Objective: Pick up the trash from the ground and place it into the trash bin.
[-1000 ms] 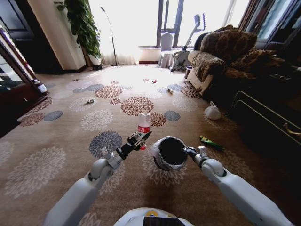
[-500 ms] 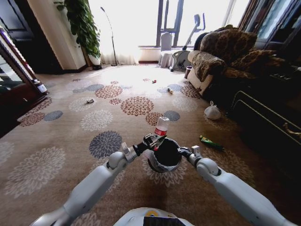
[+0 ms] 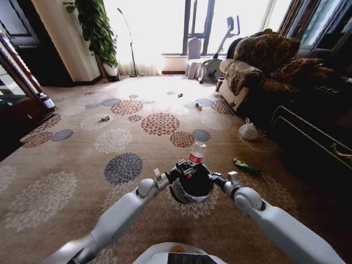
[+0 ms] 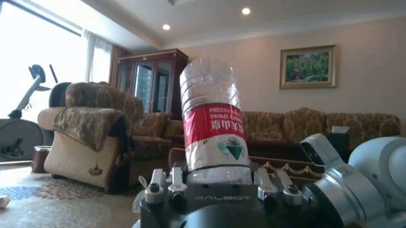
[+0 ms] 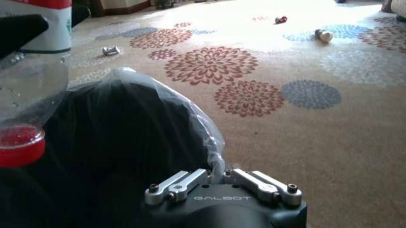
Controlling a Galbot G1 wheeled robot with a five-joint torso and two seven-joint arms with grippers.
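Left gripper: over the near-left rim of the trash bin, fingers opening around a clear plastic bottle; in the left wrist view still round the bottle's lower end.
Clear plastic bottle: red-and-white label, red cap pointing down — seen in the right wrist view hanging just above the bin's dark opening, cap lowest. Base tilted up and away from the robot in the head view.
Trash bin: round, black, lined with a crinkled pale bag; on the patterned carpet directly before the robot, between the two arms.
Right gripper: at the bin's right rim, fingers pinched together on the edge of the liner bag in the right wrist view.
Other litter on the floor: green bottle to the right of the bin, white knotted bag beyond it near the sofa; small scrap far left; more bits — too small to identify — farther off toward the window.
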